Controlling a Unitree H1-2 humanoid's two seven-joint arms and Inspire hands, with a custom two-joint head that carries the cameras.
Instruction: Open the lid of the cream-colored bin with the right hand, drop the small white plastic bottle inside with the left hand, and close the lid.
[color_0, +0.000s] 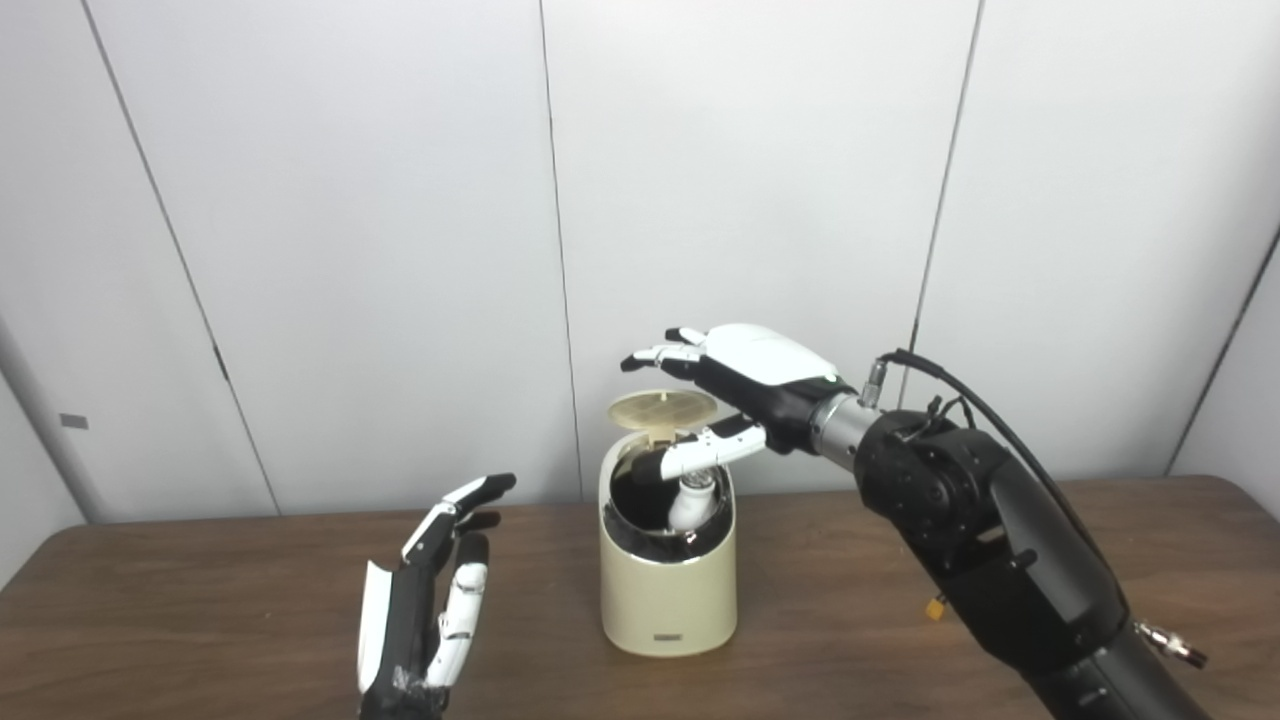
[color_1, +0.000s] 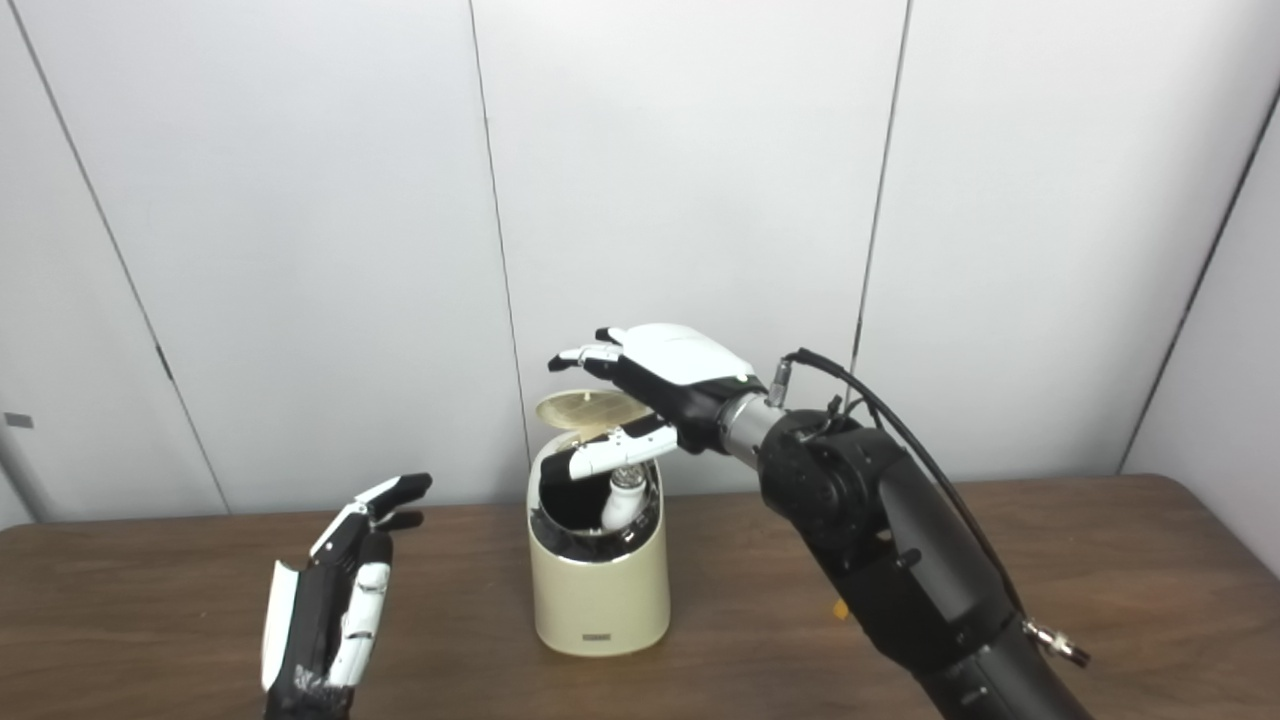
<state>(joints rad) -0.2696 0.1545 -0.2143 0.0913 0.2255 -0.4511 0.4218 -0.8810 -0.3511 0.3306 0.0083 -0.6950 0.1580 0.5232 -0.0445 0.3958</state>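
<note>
The cream-colored bin (color_0: 668, 580) stands in the middle of the brown table (color_0: 200, 590). Its round lid (color_0: 662, 408) is tipped up at the back. The small white plastic bottle (color_0: 692, 503) rests inside the dark opening, leaning against the right rim. My right hand (color_0: 735, 385) hovers over the bin with fingers spread above the lid and the thumb reaching across the opening; it holds nothing. My left hand (color_0: 430, 600) is open to the left of the bin, fingers pointing up, apart from it.
White wall panels (color_0: 350, 250) rise right behind the table. My right forearm (color_0: 1000, 560) crosses the table's right side. A small yellow thing (color_0: 935, 607) lies on the table beside that arm.
</note>
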